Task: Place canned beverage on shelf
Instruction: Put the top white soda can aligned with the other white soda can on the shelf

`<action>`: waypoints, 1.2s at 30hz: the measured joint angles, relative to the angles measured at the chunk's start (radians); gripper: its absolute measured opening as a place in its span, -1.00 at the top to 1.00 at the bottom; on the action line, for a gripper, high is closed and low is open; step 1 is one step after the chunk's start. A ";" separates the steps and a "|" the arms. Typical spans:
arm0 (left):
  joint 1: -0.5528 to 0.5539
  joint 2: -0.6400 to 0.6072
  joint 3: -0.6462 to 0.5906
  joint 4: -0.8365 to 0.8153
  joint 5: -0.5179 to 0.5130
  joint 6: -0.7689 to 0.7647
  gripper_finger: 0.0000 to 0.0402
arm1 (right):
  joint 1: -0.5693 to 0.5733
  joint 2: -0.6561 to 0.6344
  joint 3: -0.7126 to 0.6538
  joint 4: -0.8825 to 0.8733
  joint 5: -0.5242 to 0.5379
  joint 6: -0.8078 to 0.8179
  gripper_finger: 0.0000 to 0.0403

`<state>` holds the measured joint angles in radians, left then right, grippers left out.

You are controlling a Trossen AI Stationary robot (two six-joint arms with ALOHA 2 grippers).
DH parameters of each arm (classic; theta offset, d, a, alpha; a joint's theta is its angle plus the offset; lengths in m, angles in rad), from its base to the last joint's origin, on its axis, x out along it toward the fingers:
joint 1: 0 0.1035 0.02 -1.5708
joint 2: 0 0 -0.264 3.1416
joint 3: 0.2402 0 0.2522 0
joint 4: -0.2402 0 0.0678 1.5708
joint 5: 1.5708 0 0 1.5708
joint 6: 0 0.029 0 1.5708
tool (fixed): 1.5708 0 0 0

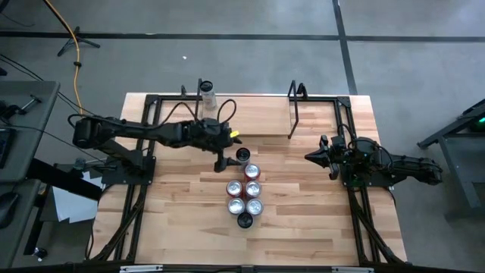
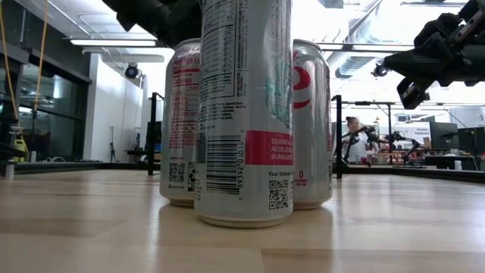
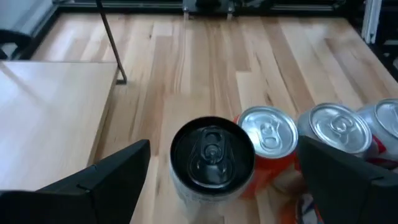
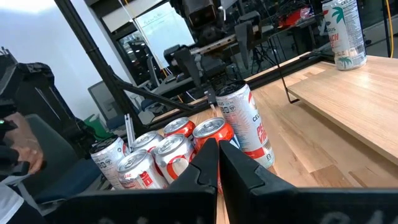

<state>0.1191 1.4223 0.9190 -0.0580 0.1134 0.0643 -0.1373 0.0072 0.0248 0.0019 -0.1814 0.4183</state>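
- Left wrist view looks down past the left claw (image 3: pixel 221 177), whose two dark fingers (image 3: pixel 109 180) stand wide apart on either side of a black-topped can (image 3: pixel 211 155); I cannot tell whether either finger touches it.
- Only that view shows the can's dark lid and pull tab up close, with the silver tops of the red cans (image 3: pixel 267 134) just beside it.
- High view places the same left claw (image 1: pixel 231 157) over the near end of the can cluster (image 1: pixel 246 196), which sits mid-tabletop in two short rows, with a second dark-topped can at its far end from the claw.
- The shelf (image 1: pixel 250 117), a pale plank with thin black uprights, lies along the back edge of the tabletop (image 1: pixel 174 220), near the claw but apart from the cluster.
- One tall can (image 1: pixel 207 94) already stands upright on the shelf's left end; the right wrist view shows it too, white with a green and red print (image 4: pixel 343 31).
- Low view gives the printed sides of the cans (image 2: pixel 246 114), barcode and all, filling the middle of the picture.
- Off to the right side of the tabletop the right claw (image 1: pixel 311 156) waits, well apart from the cans, its fingers (image 4: pixel 199 171) pressed together on nothing.
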 joint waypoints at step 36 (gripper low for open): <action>0.013 0.069 -0.012 0.098 -0.049 -0.036 0.14 | 0.000 0.000 0.000 0.000 0.000 0.000 1.00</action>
<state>0.1319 1.4911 0.9071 0.0405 0.0643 0.0283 -0.1373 0.0072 0.0248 0.0017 -0.1814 0.4183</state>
